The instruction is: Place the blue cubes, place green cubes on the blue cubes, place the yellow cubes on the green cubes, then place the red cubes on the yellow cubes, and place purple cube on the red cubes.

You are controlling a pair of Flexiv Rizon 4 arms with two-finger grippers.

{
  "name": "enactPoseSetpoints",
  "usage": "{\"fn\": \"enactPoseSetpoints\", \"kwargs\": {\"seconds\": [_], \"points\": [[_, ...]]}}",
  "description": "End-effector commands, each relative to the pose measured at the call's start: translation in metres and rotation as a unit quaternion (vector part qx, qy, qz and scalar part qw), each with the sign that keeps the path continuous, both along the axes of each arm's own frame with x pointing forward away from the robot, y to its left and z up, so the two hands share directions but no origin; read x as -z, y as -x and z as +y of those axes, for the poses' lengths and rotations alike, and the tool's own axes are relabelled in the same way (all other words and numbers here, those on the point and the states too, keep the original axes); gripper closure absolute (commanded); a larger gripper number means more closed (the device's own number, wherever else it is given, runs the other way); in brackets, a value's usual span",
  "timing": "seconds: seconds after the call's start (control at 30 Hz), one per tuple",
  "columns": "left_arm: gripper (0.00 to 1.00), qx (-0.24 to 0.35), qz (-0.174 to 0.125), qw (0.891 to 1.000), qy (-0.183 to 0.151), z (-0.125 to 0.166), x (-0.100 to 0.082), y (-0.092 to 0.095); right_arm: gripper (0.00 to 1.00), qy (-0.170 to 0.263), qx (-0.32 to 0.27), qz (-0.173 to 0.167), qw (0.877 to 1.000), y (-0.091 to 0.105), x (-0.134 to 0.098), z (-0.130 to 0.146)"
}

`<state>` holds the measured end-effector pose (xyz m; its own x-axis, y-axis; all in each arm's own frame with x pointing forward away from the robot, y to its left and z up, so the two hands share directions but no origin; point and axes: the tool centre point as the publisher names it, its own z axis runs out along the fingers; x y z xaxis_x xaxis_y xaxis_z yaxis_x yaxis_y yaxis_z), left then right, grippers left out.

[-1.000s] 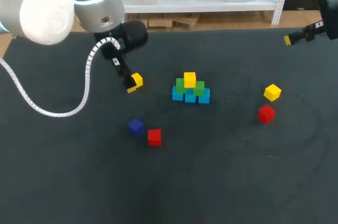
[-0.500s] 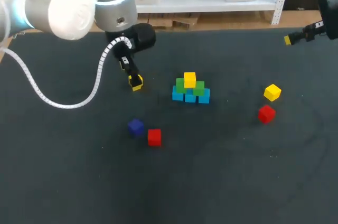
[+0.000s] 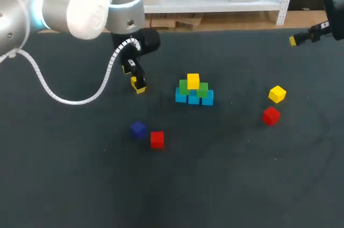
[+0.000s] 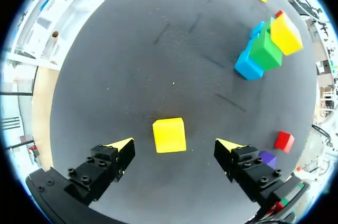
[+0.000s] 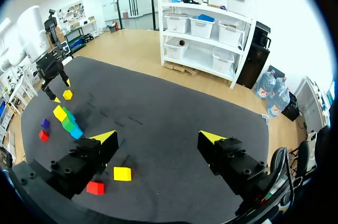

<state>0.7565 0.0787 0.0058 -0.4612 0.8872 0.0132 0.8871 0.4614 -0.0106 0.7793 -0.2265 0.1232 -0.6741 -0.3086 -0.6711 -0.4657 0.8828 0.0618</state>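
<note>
A pyramid stands mid-table: blue cubes (image 3: 194,98) at the base, green cubes (image 3: 195,89) on them, one yellow cube (image 3: 193,80) on top. My left gripper (image 3: 137,84) hangs to its left, open, fingers straddling a loose yellow cube (image 4: 169,135) without touching it (image 4: 175,146); in the head view the fingers mostly hide that cube. Another yellow cube (image 3: 277,94) and a red cube (image 3: 271,115) lie at the right. A purple cube (image 3: 138,129) and a second red cube (image 3: 157,139) lie in front. My right gripper (image 3: 301,38) stays open at the far right edge (image 5: 158,137).
The dark mat (image 3: 226,174) is bare across the front and the far left. From the right wrist view the right-hand yellow cube (image 5: 122,173) and red cube (image 5: 95,187) lie under its gripper, the pyramid (image 5: 66,118) farther off.
My left arm has swung in and turned its gripper, coming from beside the loose yellow cube to straddling it. The right arm and the other cubes have not moved.
</note>
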Motion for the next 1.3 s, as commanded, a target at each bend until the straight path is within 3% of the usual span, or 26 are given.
{"fn": "enactPoseSetpoints", "kwargs": {"seconds": [0.03, 0.07, 0.2, 0.23, 0.3, 0.33, 0.57, 0.67, 1.07, 1.17, 1.3], "points": [[0.00, 0.007, 0.004, 1.000, -0.004, -0.004, 0.004, 0.002, 0.00, 0.002, 0.002, 0.000, 1.000, 0.000, 0.000, 0.001], [0.02, 0.011, 0.003, 1.000, -0.006, -0.004, 0.006, 0.002, 0.00, 0.002, 0.002, 0.000, 1.000, 0.000, 0.000, 0.001], [0.25, 0.015, -0.005, 1.000, -0.023, -0.008, 0.008, 0.005, 0.00, 0.002, 0.002, 0.000, 1.000, 0.000, 0.000, 0.001], [0.50, 0.012, -0.005, 1.000, -0.025, -0.008, 0.009, 0.005, 0.00, 0.002, 0.002, 0.000, 1.000, 0.000, 0.000, 0.001], [0.77, 0.005, -0.011, 0.999, -0.031, -0.007, 0.009, 0.003, 0.00, 0.002, 0.002, 0.000, 1.000, 0.000, 0.000, 0.001], [1.00, 0.005, -0.012, 0.999, -0.032, -0.007, 0.008, 0.002, 0.00, 0.002, 0.002, 0.000, 1.000, 0.000, 0.000, 0.001], [1.00, 0.033, -0.026, 0.998, -0.048, -0.013, -0.016, 0.005, 0.00, 0.002, 0.002, 0.000, 1.000, 0.000, 0.000, 0.001], [1.00, 0.057, -0.012, 0.998, -0.022, -0.017, -0.034, 0.013, 0.00, 0.002, 0.002, 0.000, 1.000, 0.000, 0.000, 0.001], [1.00, 0.161, -0.009, 0.986, 0.034, -0.029, -0.092, 0.044, 0.00, 0.002, 0.002, 0.000, 1.000, 0.000, 0.000, 0.001], [1.00, 0.195, -0.004, 0.979, 0.059, -0.039, -0.104, 0.054, 0.00, 0.002, 0.002, 0.000, 1.000, 0.000, 0.000, 0.001], [1.00, 0.249, 0.004, 0.966, 0.064, -0.062, -0.112, 0.076, 0.00, 0.002, 0.002, 0.000, 1.000, 0.000, 0.000, 0.001]]}}
